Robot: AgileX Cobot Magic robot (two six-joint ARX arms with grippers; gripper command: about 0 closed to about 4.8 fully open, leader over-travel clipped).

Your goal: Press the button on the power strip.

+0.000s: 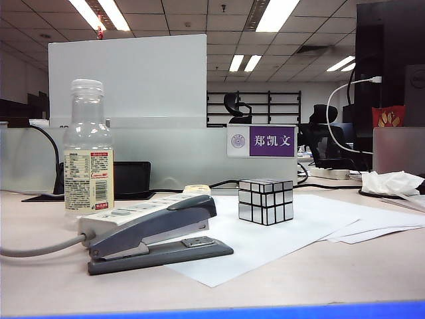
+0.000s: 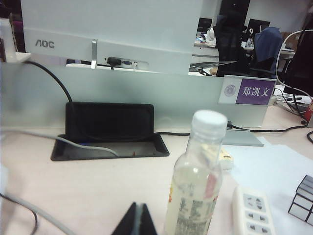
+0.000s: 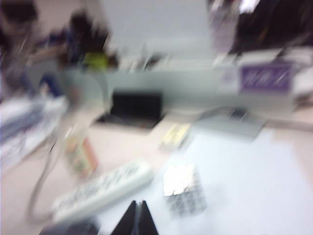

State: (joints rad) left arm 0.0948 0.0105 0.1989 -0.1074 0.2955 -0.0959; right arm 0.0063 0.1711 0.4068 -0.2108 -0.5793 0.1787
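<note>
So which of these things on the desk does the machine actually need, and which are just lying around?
Needed:
- power strip, white, behind the stapler
- its button, near the cable end
- left end effector and right end effector, both shut, neither on the strip

Lying about:
- stapler
- bottle
- mirror cube
- paper sheets
- name sign

left claw (image 2: 136, 220): black, two flat fingers tapering to a point, thin pale seam between them, only the tips in view
right claw (image 3: 137, 219): black, same pointed paired tips, edges blurred
arms: none seen in the exterior view
cables, screws, markings: cannot tell
</note>
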